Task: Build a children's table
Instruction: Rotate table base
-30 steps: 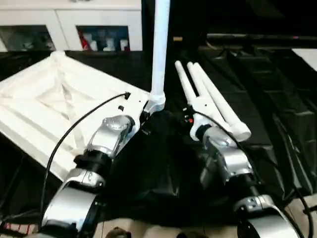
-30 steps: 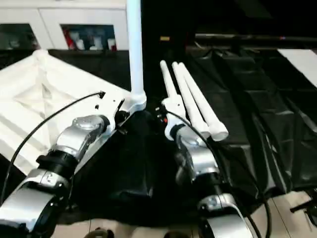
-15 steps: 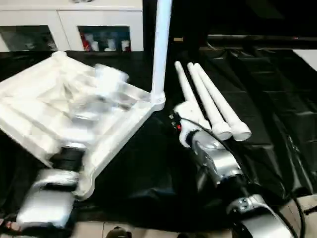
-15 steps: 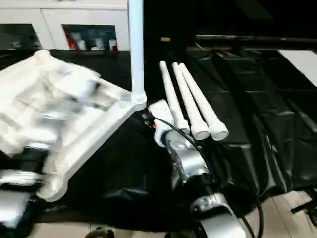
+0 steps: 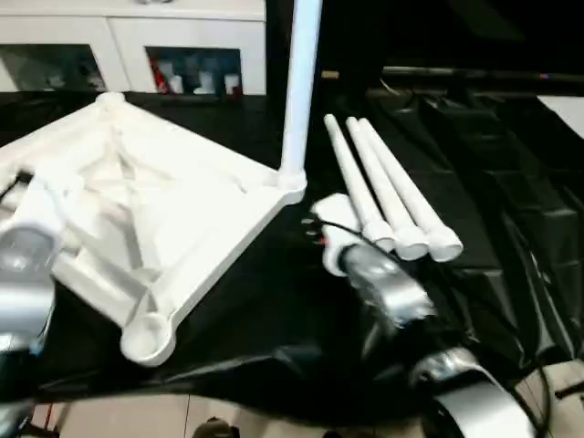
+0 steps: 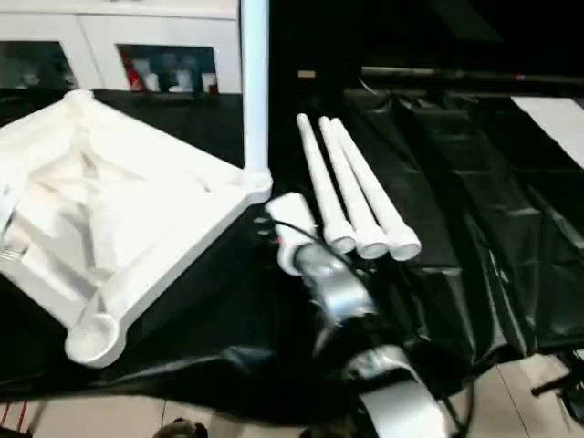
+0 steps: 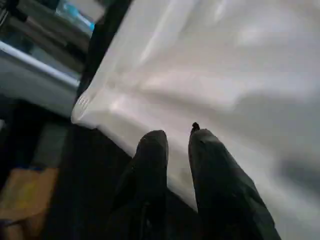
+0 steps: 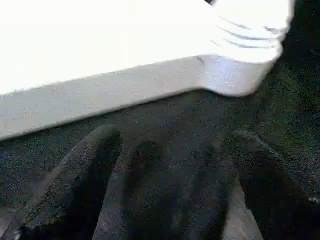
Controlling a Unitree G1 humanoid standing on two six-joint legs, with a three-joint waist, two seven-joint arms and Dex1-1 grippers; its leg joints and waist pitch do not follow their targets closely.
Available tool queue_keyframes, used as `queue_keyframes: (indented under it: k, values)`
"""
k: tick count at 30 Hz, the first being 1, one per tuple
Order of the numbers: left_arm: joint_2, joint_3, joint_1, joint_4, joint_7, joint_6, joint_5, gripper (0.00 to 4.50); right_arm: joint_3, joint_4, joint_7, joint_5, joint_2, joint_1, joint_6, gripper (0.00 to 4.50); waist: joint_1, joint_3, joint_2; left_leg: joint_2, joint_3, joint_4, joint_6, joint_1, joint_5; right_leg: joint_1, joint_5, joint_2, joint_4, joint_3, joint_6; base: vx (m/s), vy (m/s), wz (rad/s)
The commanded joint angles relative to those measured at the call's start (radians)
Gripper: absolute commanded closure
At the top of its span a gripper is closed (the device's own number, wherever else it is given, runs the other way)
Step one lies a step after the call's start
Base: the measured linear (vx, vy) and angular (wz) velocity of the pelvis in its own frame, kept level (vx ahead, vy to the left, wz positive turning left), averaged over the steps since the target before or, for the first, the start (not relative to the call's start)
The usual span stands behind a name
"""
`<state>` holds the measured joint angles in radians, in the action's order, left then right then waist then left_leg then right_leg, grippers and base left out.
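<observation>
lying upside down on a black sheet (image 5: 301, 319), the white table top (image 5: 155, 210) shows its ribbed underside, tilted as a diamond in the head views, with an empty round corner socket (image 5: 149, 336) at the near corner. one leg (image 5: 299, 91) stands upright in the socket at the corner nearest the loose legs, rising out of the top of the picture. three loose legs (image 5: 388, 192) lie side by side, touching, on the sheet just beside that corner, wide ends toward the robot. right gripper (image 8: 170, 150): two black fingers spread wide, holding nothing, low over the dark sheet close to the table top's edge and its socketed corner; the silver right forearm (image 5: 383, 287) lies just beside the loose legs' wide ends. left gripper (image 7: 176, 140): fingers (image 7: 152, 150) a narrow gap apart, nothing between them, at the table top's outer edge; its silver arm (image 5: 23, 265) sits at the far left over the table top. a white cabinet (image 5: 137, 46) with glass doors stands behind.
</observation>
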<state>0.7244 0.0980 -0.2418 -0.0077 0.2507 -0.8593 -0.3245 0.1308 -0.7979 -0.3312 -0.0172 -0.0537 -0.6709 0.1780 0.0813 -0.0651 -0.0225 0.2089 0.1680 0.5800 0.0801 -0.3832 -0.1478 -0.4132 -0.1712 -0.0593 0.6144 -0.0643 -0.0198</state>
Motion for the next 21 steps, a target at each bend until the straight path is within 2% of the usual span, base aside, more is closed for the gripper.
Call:
queue_keyframes:
  k: [1,2,4,5,7,8,9,11,12,15,21]
  values:
    - [0.027,-0.019,0.017,-0.044,0.018,-0.068,-0.023,3.56,0.003,-0.026,0.006,-0.015,0.007,-0.015,-0.014,0.58,-0.007,0.069,0.03,0.02,-0.01,-0.072,0.049,0.031,-0.372,0.031,-0.275,-0.064,-0.069,0.045,-0.16,0.0,0.0,0.0]
    - [0.05,-0.042,0.034,-0.063,0.046,-0.099,-0.028,3.56,0.003,-0.037,0.006,-0.014,0.005,-0.021,-0.017,0.58,-0.006,0.069,0.026,0.02,-0.009,-0.07,0.048,0.034,-0.366,0.029,-0.27,-0.065,-0.07,0.047,-0.158,0.0,0.0,0.0]
    - [0.074,-0.071,0.059,-0.1,0.096,-0.155,-0.021,3.56,0.001,-0.052,0.002,-0.012,0.002,-0.03,-0.022,0.58,-0.006,0.067,0.027,0.019,-0.007,-0.07,0.047,0.033,-0.371,0.028,-0.273,-0.063,-0.074,0.048,-0.157,0.0,0.0,0.0]
    - [0.104,-0.111,0.09,-0.143,0.153,-0.221,-0.007,3.56,0.003,-0.071,-0.003,-0.015,-0.001,-0.038,-0.031,0.58,-0.002,0.069,0.031,0.02,-0.01,-0.071,0.055,0.035,-0.378,0.027,-0.27,-0.064,-0.071,0.047,-0.158,0.0,0.0,0.0]
    - [0.109,-0.117,0.098,-0.158,0.169,-0.242,-0.008,3.56,0.003,-0.083,-0.005,-0.017,-0.002,-0.043,-0.037,0.58,-0.003,0.069,0.028,0.019,-0.01,-0.072,0.059,0.034,-0.39,0.027,-0.27,-0.063,-0.072,0.047,-0.16,0.0,0.0,0.0]
    - [0.114,-0.121,0.099,-0.167,0.173,-0.259,-0.013,3.56,0.003,-0.096,-0.006,-0.019,-0.001,-0.049,-0.044,0.58,-0.003,0.068,0.032,0.017,-0.01,-0.071,0.061,0.034,-0.396,0.027,-0.27,-0.063,-0.072,0.048,-0.16,0.0,0.0,0.0]
    - [0.125,-0.125,0.1,-0.175,0.174,-0.276,-0.014,3.56,0.003,-0.11,-0.007,-0.019,0.0,-0.055,-0.051,0.58,-0.005,0.069,0.029,0.017,-0.011,-0.072,0.063,0.03,-0.39,0.032,-0.261,-0.062,-0.069,0.047,-0.159,0.0,0.0,0.0]
    - [0.142,-0.132,0.106,-0.189,0.194,-0.291,0.007,3.56,0.003,-0.125,-0.008,-0.019,0.001,-0.062,-0.058,0.58,-0.005,0.069,0.028,0.015,-0.011,-0.07,0.061,0.03,-0.393,0.032,-0.271,-0.064,-0.072,0.047,-0.158,0.0,0.0,0.0]
    - [0.137,-0.132,0.111,-0.228,0.239,-0.321,0.063,3.56,0.001,-0.136,-0.01,-0.018,0.001,-0.068,-0.064,0.58,-0.006,0.069,0.024,0.015,-0.011,-0.07,0.061,0.031,-0.394,0.032,-0.277,-0.065,-0.072,0.047,-0.159,0.0,0.0,0.0]
    - [0.115,-0.158,0.127,-0.353,0.363,-0.357,0.18,3.56,-0.007,-0.167,-0.023,-0.011,0.0,-0.083,-0.079,0.58,-0.003,0.071,0.027,0.017,-0.011,-0.069,0.064,0.031,-0.38,0.032,-0.252,-0.064,-0.067,0.046,-0.176,0.0,0.0,0.0]
    - [0.084,-0.217,0.112,-0.479,0.506,-0.336,0.302,3.56,-0.011,-0.207,-0.048,-0.007,-0.004,-0.103,-0.109,0.58,-0.004,0.068,0.026,0.016,-0.01,-0.069,0.068,0.03,-0.406,0.033,-0.274,-0.063,-0.069,0.046,-0.168,0.0,0.0,0.0]
